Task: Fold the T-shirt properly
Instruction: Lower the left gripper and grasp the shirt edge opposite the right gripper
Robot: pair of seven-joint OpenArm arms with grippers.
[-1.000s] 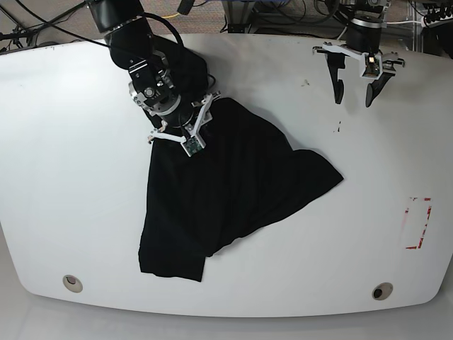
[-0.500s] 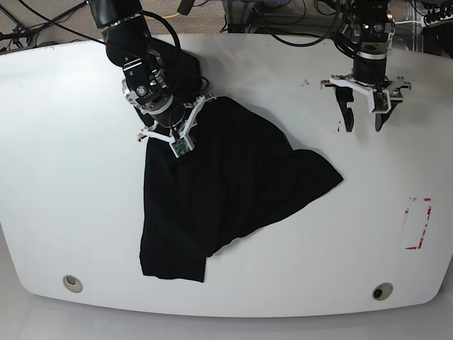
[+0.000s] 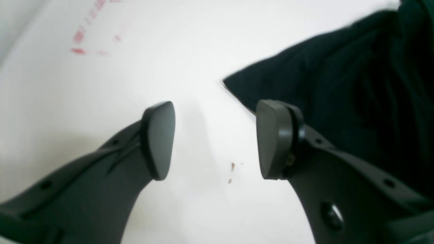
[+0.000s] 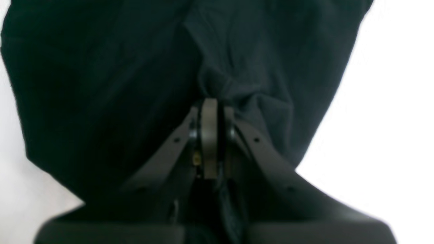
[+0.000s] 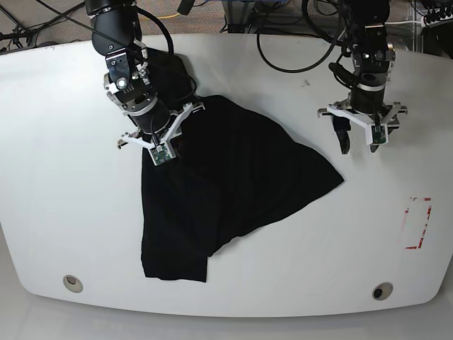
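Note:
The black T-shirt point(image 5: 226, 191) lies crumpled on the white table point(image 5: 56, 177), and no print shows on it. My right gripper point(image 4: 210, 101) is shut on a bunched pinch of the T-shirt point(image 4: 135, 67) near its upper left edge. In the base view the right gripper point(image 5: 164, 145) sits on that edge. My left gripper point(image 5: 359, 144) hovers open over bare table just above the shirt's right corner. In the left wrist view the left gripper point(image 3: 215, 135) holds nothing, and the T-shirt point(image 3: 356, 84) corner lies just beyond its right finger point(image 3: 274, 139).
A red rectangular marking point(image 5: 417, 223) is at the table's right, also seen as the red marking point(image 3: 88, 37) in the left wrist view. Two round holes point(image 5: 71, 283) point(image 5: 382, 291) sit near the front edge. Cables run behind the table's back edge.
My right gripper has shut on the shirt's upper edge and shifted left, pulling the cloth with it. My left arm has come forward and down toward the shirt's right corner, still open.

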